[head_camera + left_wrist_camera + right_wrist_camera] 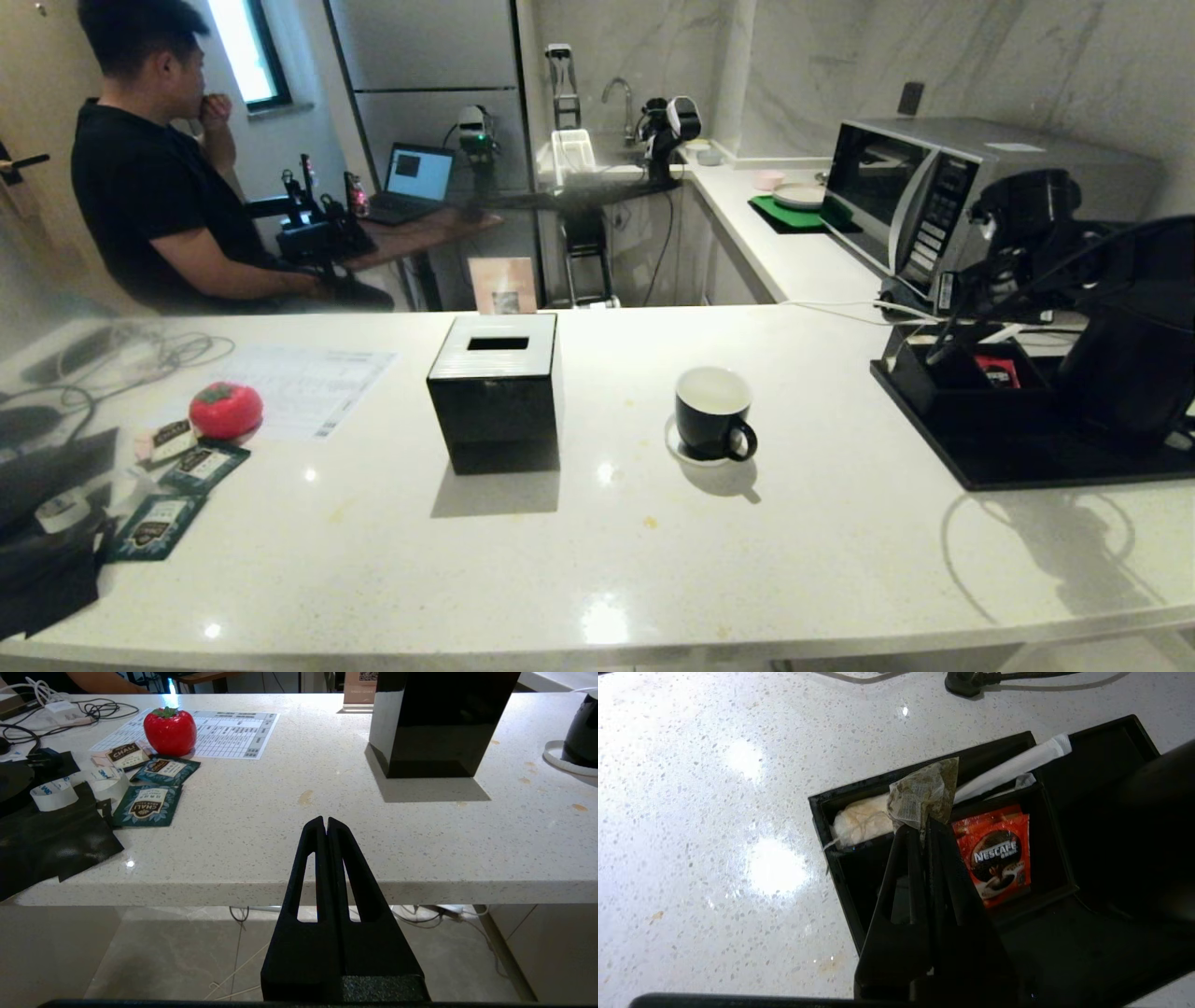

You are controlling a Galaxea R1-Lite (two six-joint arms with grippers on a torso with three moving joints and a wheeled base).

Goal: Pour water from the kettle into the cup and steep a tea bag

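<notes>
Counter [597,560]: right gripper [924,823] pinches tea bag [924,793] by corner, slip likely before cup [714,411]; left gripper [325,821] closed, empty.

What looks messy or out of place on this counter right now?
Small tan stains dot the white counter near the black tissue box, like dried drips. Tea packets lie scattered beside a red tomato-shaped object and loose black wrappers. The right claw pinches a tea bag above the black organizer.

A black tissue box [495,387] stands mid-counter — left of it a red, perhaps tomato-shaped, toy [225,409] beside foil sachets [147,805].
</notes>
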